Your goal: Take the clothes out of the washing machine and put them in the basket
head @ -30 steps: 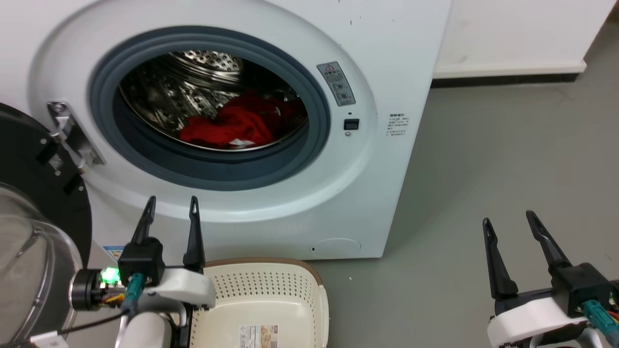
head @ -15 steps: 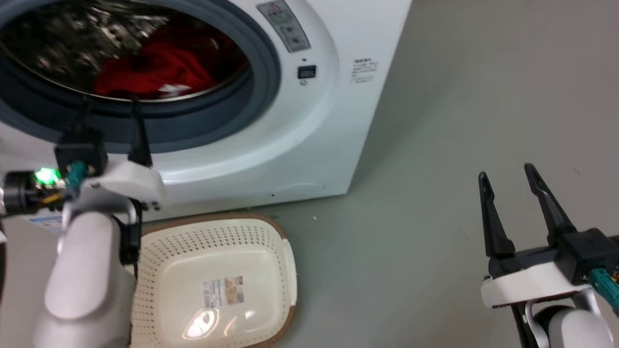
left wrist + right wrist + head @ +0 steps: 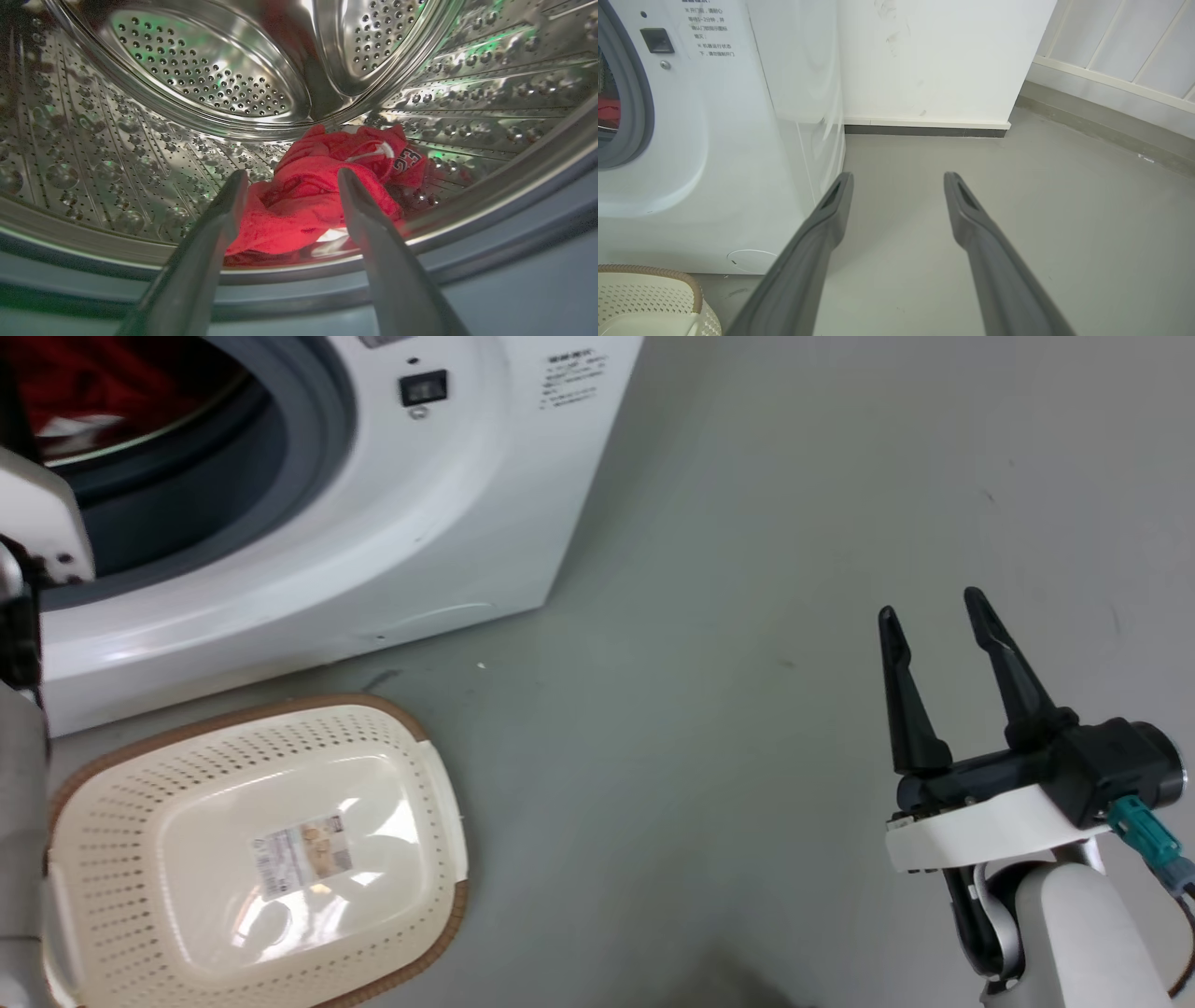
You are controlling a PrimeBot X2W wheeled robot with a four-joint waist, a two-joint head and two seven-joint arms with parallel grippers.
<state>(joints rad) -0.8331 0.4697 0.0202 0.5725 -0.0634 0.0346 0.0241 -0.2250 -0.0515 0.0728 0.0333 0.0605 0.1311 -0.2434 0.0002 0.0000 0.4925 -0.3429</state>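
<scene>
The red clothes [image 3: 303,205] lie crumpled at the bottom of the washing machine's steel drum [image 3: 210,84]. My left gripper [image 3: 293,173] is open at the porthole, its fingers pointing at the clothes, which lie just beyond the tips. In the head view the washing machine [image 3: 420,523] fills the upper left, with a strip of red clothes [image 3: 84,378] in its porthole. The cream basket [image 3: 429,775] stands upright on the floor in front of it. My right gripper [image 3: 930,603] hangs open over bare floor at the right, holding nothing.
Grey floor [image 3: 747,569] stretches to the right of the machine. In the right wrist view, my right gripper [image 3: 899,175] points at a white wall [image 3: 934,56] with a dark skirting behind the machine's side. A corner of the basket [image 3: 654,289] shows at the lower left.
The head camera has swung right and down, so the machine and basket have slid left in its picture. My left arm has reached forward and down from beside the basket to the porthole. The right gripper stays open.
</scene>
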